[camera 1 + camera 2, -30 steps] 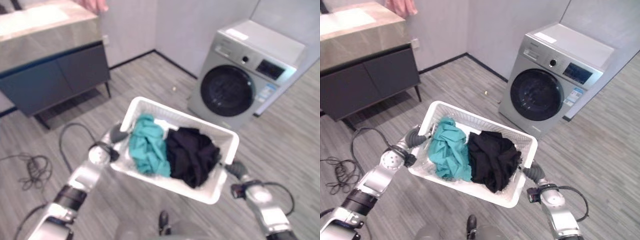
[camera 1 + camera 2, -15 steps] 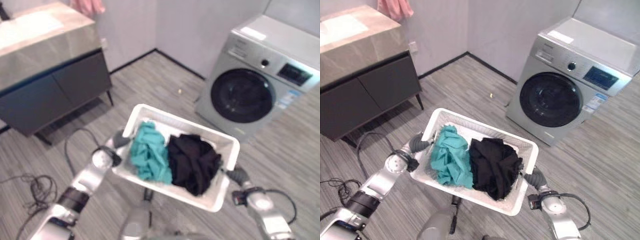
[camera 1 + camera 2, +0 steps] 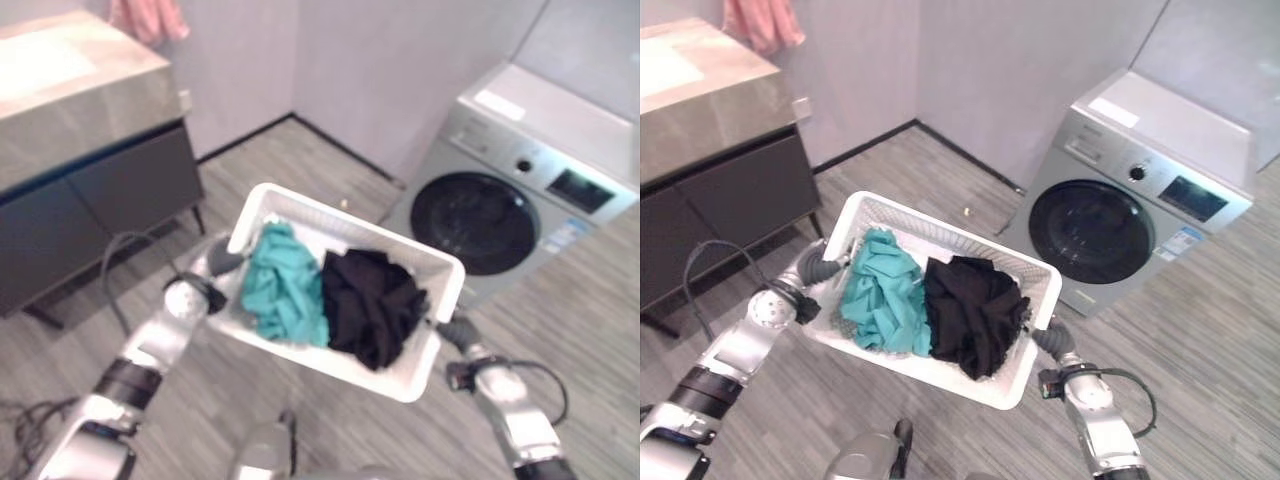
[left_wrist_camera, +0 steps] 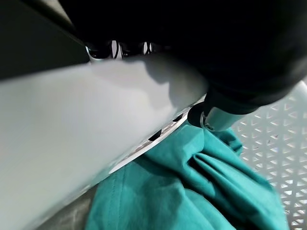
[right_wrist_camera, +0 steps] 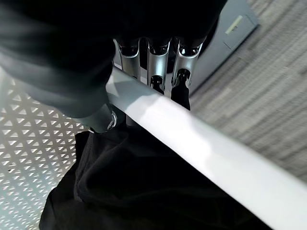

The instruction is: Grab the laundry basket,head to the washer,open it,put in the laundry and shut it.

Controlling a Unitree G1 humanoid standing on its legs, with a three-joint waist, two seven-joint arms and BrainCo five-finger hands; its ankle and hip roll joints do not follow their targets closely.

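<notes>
I carry a white perforated laundry basket (image 3: pixel 992 385) off the floor between both arms. My left hand (image 3: pixel 812 267) is curled over its left rim (image 4: pixel 72 124), thumb inside by the teal cloth (image 3: pixel 878 300). My right hand (image 3: pixel 1052 341) grips the right rim (image 5: pixel 192 148), fingers (image 5: pixel 156 64) hooked under it and thumb inside against the black garment (image 3: pixel 973 312). The silver front-loading washer (image 3: pixel 1130 200) stands ahead to the right against the wall, its round dark door (image 3: pixel 1085 231) closed.
A dark cabinet (image 3: pixel 710 190) with a stone top stands at the left, a pink cloth (image 3: pixel 758 22) hanging above it. Grey plank floor (image 3: pixel 1210 320) lies open between me and the washer. A small bit of debris (image 3: pixel 967 211) lies near the wall.
The camera has shifted: the washer sits lower and nearer in the picture and the cabinet has slid left. The basket stays held in both hands with the clothes unchanged.
</notes>
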